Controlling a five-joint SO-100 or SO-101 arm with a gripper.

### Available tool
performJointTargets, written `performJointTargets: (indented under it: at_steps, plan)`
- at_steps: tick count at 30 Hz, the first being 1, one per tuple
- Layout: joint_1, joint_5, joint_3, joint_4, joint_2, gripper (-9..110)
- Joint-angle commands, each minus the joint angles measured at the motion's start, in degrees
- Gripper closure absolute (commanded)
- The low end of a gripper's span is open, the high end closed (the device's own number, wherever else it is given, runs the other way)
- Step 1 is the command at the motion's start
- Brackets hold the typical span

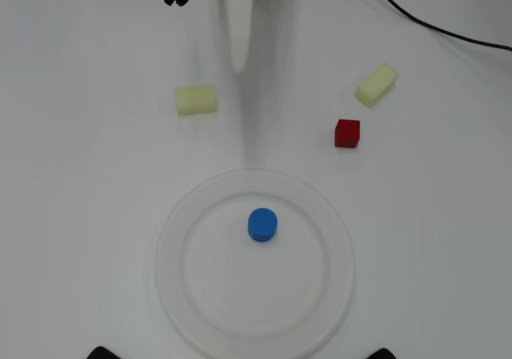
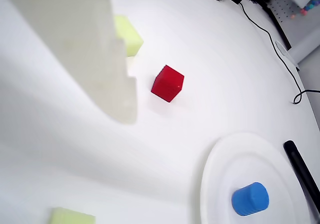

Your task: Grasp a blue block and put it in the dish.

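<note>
The blue block (image 1: pixel 262 225) is a short round cylinder that stands upright inside the dish (image 1: pixel 170 255), a little above its middle in the overhead view. In the wrist view the blue block (image 2: pixel 250 199) sits in the dish (image 2: pixel 215 169) at the bottom right. My gripper (image 1: pixel 238 65) is at the top of the overhead view, well away from the dish. It looks like one tapered white shape, shut and empty. In the wrist view only one white finger (image 2: pixel 100 59) shows, at the upper left.
A red cube (image 1: pixel 347 133) (image 2: pixel 168 83) lies right of the gripper. Two pale yellow blocks (image 1: pixel 197 100) (image 1: pixel 376 85) lie on either side of it. A black cable (image 1: pixel 432 27) runs across the top right. Black parts (image 1: pixel 104 353) show at the bottom edge.
</note>
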Motion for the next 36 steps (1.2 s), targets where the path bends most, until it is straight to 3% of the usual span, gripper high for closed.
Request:
performJointTargets:
  at_steps: [1,17,26,30,36]
  plan:
    - [1.05,1.14,8.70,-0.62,10.99,64]
    - [1.32,1.49,45.53,-2.29,46.49,60]
    - [1.49,3.43,50.27,-2.29,46.49,60]
    - [1.49,2.72,52.47,-2.46,46.49,67]
    - [1.49,2.64,55.11,-4.13,46.49,100]
